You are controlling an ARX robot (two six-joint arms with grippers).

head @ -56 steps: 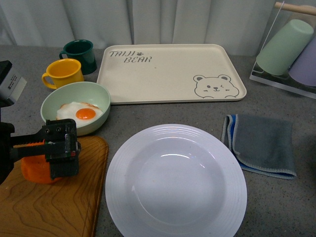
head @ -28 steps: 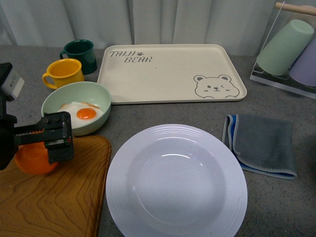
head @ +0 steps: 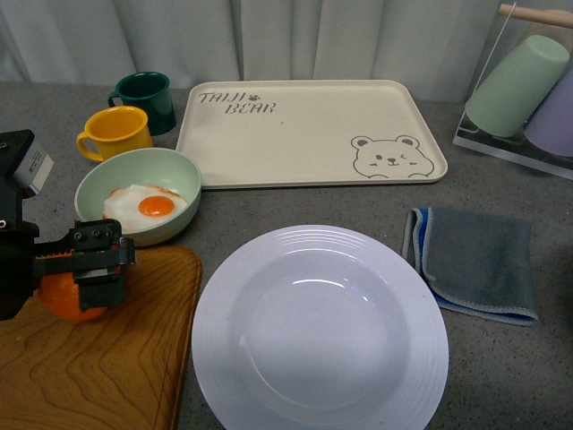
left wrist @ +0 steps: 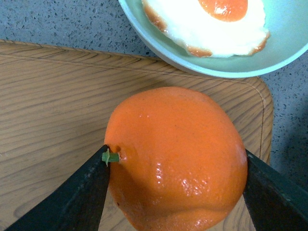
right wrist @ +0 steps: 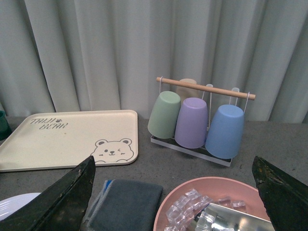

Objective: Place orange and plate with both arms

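My left gripper is closing on the orange, a bright mandarin with a green stem nub, over the far end of the wooden cutting board. In the left wrist view the orange sits between both black fingers, on the board. The plate, large, white and ridged at the rim, lies empty at the front centre of the counter. My right gripper is open and empty; it does not show in the front view. A sliver of the plate shows in the right wrist view.
A pale green bowl with a fried egg stands just beyond the board. Yellow mug and green mug behind it. Beige bear tray at the back. Grey cloth right of the plate. Cup rack. Pink bowl with ice.
My left gripper has come down and is closing on the orange; the orange still sits on the board. The plate has not moved.
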